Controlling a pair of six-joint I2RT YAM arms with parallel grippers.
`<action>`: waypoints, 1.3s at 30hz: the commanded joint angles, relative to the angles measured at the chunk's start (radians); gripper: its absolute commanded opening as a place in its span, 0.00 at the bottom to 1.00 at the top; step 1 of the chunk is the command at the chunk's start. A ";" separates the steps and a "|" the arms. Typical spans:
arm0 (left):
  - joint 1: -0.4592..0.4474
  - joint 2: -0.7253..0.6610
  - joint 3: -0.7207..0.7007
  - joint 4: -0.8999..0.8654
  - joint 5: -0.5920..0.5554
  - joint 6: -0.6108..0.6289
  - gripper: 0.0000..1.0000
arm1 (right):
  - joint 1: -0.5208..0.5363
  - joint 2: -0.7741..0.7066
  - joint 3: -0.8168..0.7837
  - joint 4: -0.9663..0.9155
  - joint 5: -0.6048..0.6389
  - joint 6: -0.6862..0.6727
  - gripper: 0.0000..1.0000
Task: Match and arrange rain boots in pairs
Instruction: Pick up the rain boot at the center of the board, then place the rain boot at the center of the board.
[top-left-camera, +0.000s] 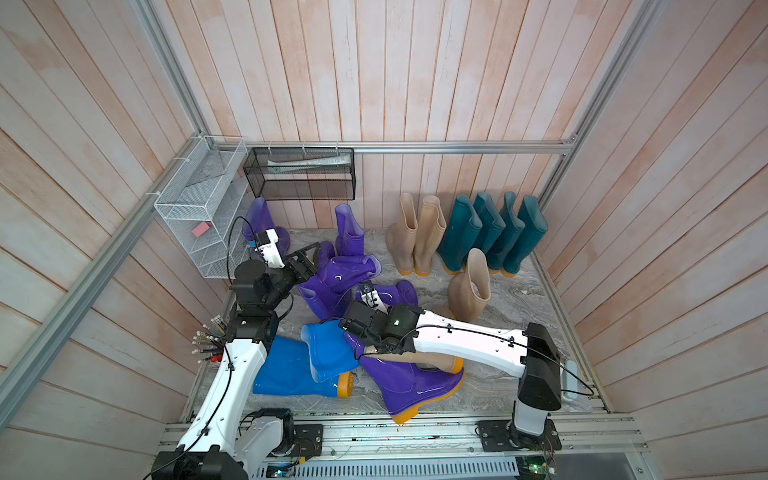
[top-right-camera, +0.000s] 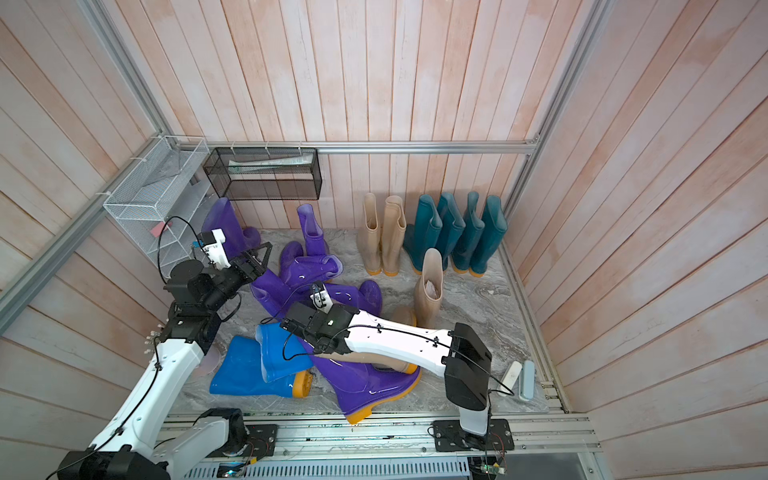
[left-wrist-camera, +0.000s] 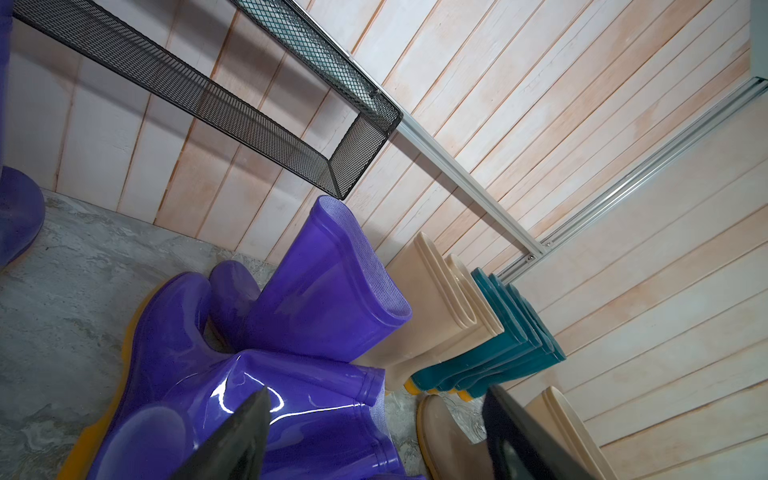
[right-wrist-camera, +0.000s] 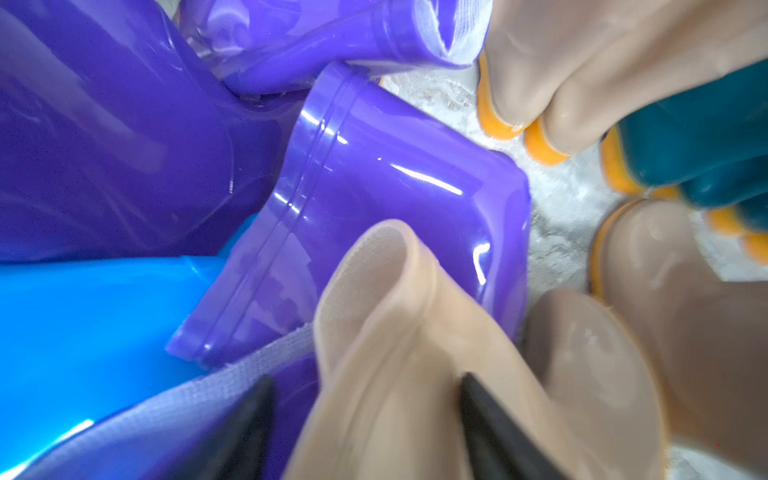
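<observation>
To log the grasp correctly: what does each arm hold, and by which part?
Left gripper: open, holding nothing. Right gripper: fingers straddle the lying translucent beige rubber boot at its upper shaft; whether they clamp it cannot be told.

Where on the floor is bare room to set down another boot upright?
Bare marble floor lies between the single beige boot, the teal boots and the right wall. A narrower strip runs between the beige pair and the purple boots. The left and front are crowded with purple and blue boots.
</observation>
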 joint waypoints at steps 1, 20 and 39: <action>0.004 -0.015 0.017 0.006 0.005 0.013 0.83 | -0.023 -0.056 -0.059 0.032 -0.045 -0.002 0.30; 0.009 -0.001 0.003 0.060 0.070 0.005 0.82 | -0.027 -0.486 -0.057 -0.083 0.092 -0.102 0.00; 0.010 0.016 -0.006 0.096 0.112 0.005 0.82 | -0.186 -0.507 0.443 0.097 0.228 -0.653 0.00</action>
